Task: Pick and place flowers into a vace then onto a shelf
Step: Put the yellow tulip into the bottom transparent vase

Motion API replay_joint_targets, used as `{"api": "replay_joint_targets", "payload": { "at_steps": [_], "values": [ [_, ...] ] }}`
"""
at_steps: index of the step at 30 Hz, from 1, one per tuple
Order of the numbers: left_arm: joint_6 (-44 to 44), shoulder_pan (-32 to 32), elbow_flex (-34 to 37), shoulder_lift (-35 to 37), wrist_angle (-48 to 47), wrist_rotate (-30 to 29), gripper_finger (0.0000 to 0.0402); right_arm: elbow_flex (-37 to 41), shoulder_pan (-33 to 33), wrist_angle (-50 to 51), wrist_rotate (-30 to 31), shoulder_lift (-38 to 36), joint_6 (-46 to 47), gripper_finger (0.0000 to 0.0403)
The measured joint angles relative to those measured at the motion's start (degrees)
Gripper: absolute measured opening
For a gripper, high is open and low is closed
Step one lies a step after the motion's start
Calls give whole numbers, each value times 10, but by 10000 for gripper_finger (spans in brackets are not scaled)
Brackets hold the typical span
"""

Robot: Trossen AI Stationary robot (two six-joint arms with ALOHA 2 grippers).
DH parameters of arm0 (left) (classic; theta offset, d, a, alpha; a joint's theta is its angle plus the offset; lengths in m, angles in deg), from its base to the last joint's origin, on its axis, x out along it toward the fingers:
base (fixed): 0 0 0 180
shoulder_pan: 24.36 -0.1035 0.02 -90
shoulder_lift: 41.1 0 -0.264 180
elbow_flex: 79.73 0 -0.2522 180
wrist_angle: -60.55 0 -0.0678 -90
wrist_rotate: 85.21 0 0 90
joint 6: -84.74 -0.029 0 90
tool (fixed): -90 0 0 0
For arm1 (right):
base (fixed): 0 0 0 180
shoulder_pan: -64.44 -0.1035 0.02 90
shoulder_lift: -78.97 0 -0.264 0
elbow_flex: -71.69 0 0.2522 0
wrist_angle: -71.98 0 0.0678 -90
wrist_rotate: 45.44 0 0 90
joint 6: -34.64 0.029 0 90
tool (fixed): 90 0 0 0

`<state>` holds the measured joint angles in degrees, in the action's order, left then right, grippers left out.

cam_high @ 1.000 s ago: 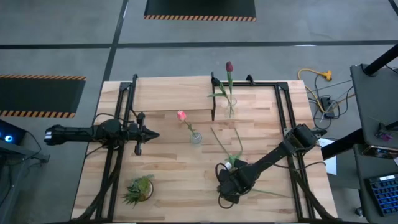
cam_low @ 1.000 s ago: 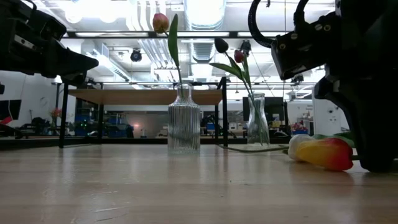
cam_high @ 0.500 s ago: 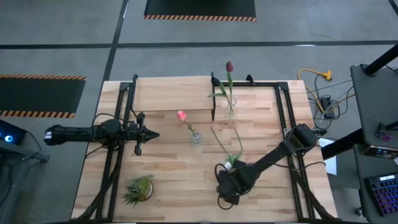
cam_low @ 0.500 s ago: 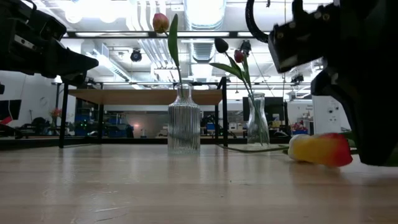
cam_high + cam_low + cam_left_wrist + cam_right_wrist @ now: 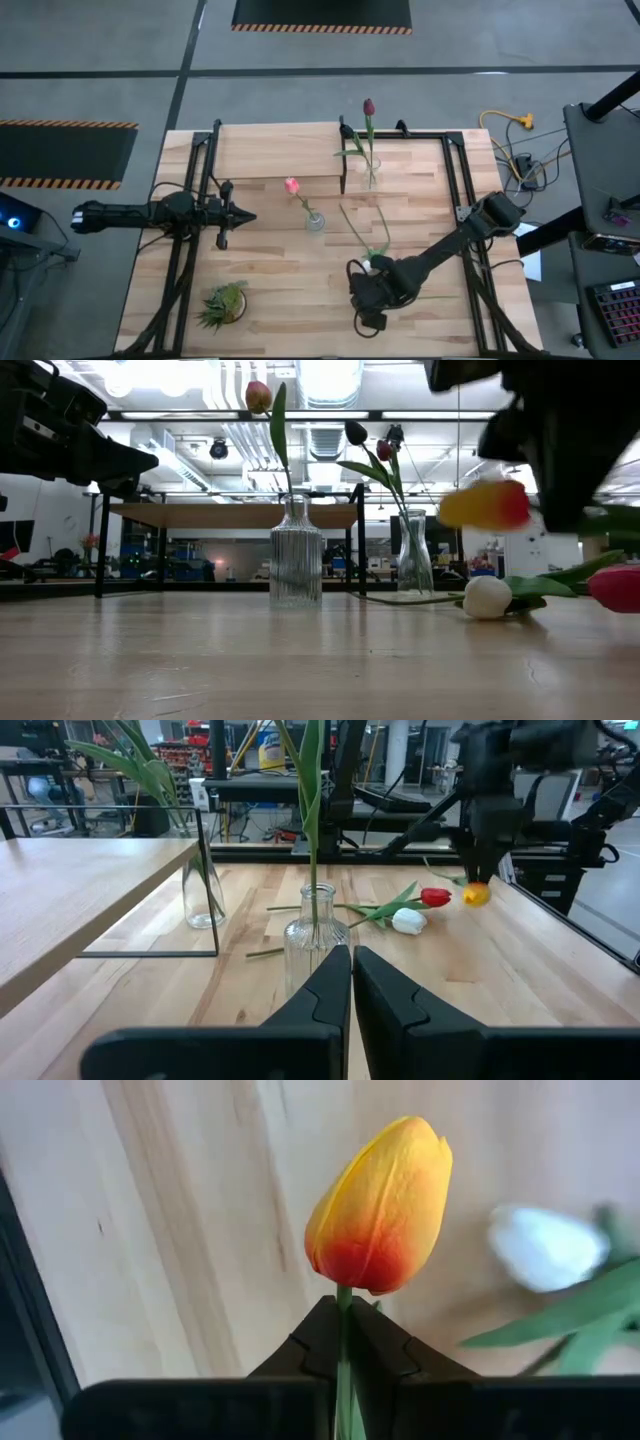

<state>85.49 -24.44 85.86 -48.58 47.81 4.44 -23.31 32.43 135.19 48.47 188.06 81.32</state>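
The right gripper (image 5: 341, 1342) was clamped on the stem of the orange-yellow tulip (image 5: 381, 1208) just below its head, and it held that flower clear of the tabletop (image 5: 290, 275) near the front, right of the middle. Below and beside it, the white tulip (image 5: 488, 597) and the red tulip (image 5: 616, 587) lay on the wood with their green stems and leaves trailing toward the back. Farther back, near the centre of the table, the ribbed glass vase (image 5: 296, 565) stood upright with the pink tulip (image 5: 258, 397) in it. Behind that, the smooth glass vase (image 5: 414, 554) stood at the right end of the pale wood shelf (image 5: 275, 152), holding the dark maroon tulip (image 5: 368, 106) upright. The left gripper (image 5: 351, 982) waited at the left side of the table, above the wood, its fingers pressed together on nothing and pointed toward the ribbed vase. A small spiky green plant (image 5: 222, 304) sat at the front left of the table.
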Motion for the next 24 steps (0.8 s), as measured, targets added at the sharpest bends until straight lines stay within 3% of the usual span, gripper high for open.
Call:
{"api": "replay_joint_targets", "payload": {
  "at_steps": [9,24],
  "values": [
    [0,0,0,0,0,0,0,1,0,-8,103,-63,-28,12],
    [0,0,0,0,0,0,0,4,-25,-37,477,-169,-34,13]
  ]
}}
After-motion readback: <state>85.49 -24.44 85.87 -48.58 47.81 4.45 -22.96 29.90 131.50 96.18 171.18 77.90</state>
